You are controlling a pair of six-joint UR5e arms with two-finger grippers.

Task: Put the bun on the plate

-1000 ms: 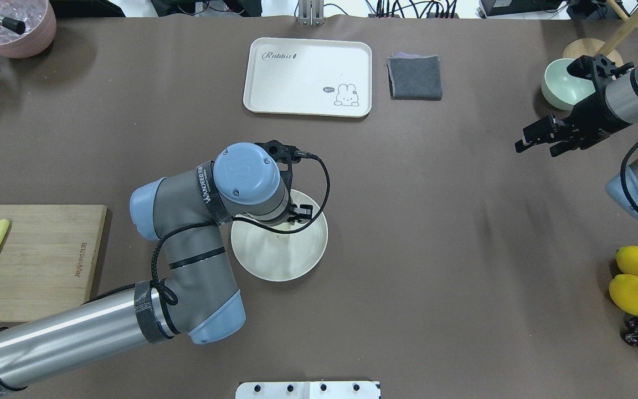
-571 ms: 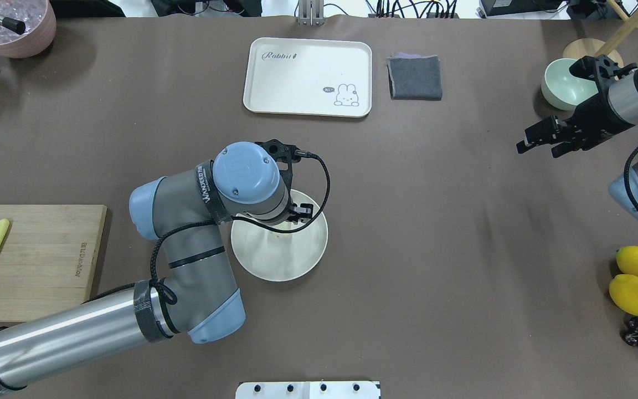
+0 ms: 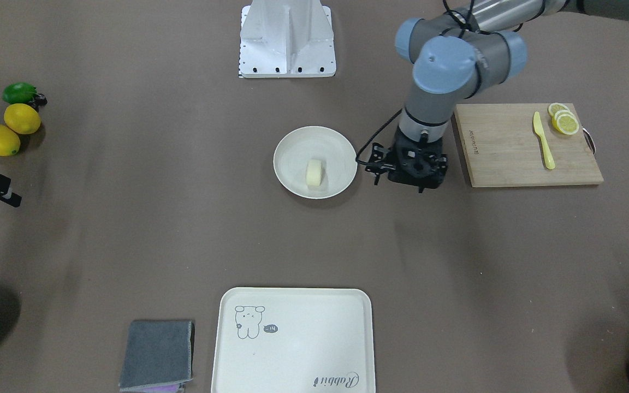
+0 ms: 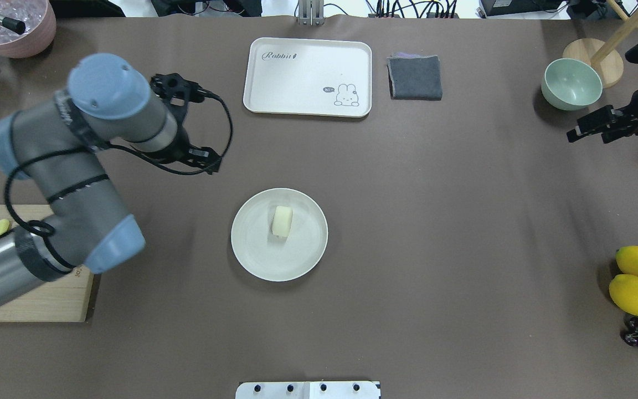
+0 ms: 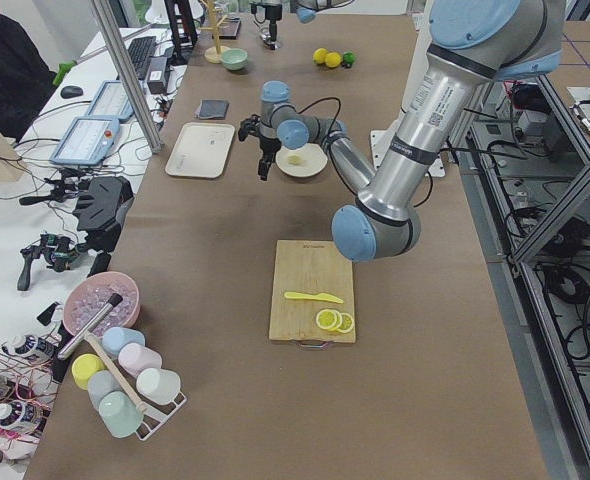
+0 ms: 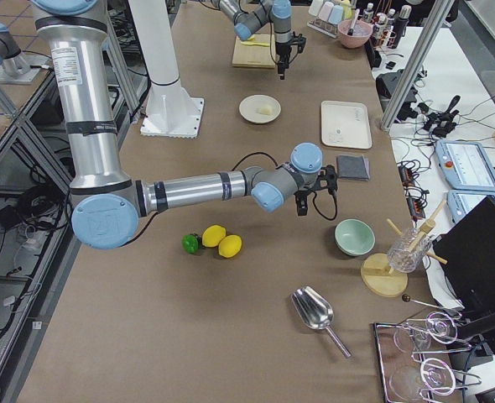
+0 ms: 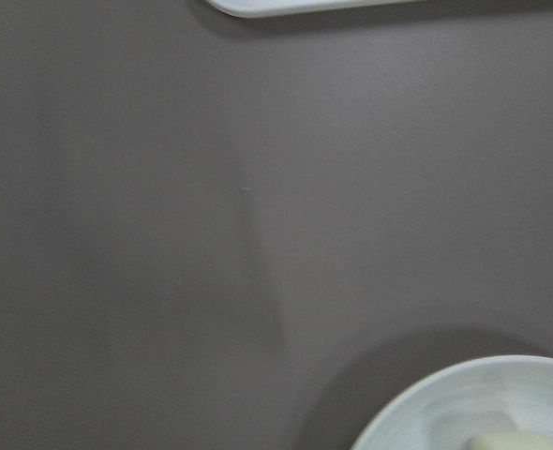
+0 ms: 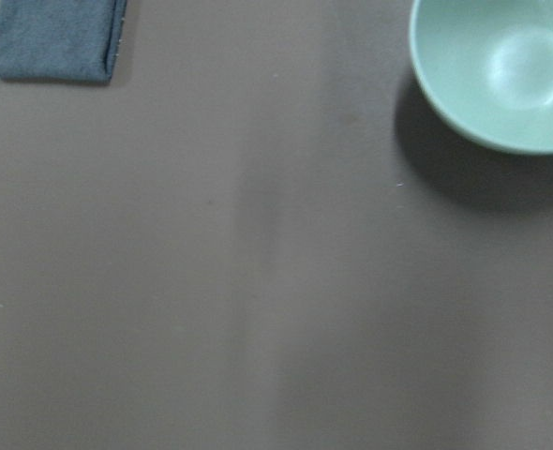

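A: Middle of the brown table [image 4: 435, 249]: the small, pale cream, short-cylinder bun [image 4: 282, 220] lies inside the round cream-white plate [image 4: 252, 261]. It's a little off centre, toward the side facing the rectangular cream tray [image 4: 308, 72] with the rabbit drawing.

B: And the bun sits free! The left gripper [image 3: 413, 172] hangs off to one side, clear of the plate's rim. In the front view it's between the plate and the bamboo cutting board [image 3: 511, 153].

A: Fingers spread or pinched, can you call it?

B: Spread, though the wrist and the black camera mount cover the fingers from above, and the side views show them small. Its own camera sees bare table, a corner of the plate with a sliver of bun, and the tray's edge.

A: Over to the other arm, then.

B: The right gripper [image 4: 586, 137] is out at the robot's right end of the table, well apart from the plate, near the pale green bowl [image 4: 571, 86]. Its two black fingers stand apart with only air between them, so it's spread and gripping nothing.

A: Its wrist view agrees: table below, the bowl in one corner, the folded grey cloth [image 8: 56, 37] in the other.

B: On the board, the yellow-green plastic knife [image 3: 543, 139] lies beside the lemon slices [image 3: 563, 120].
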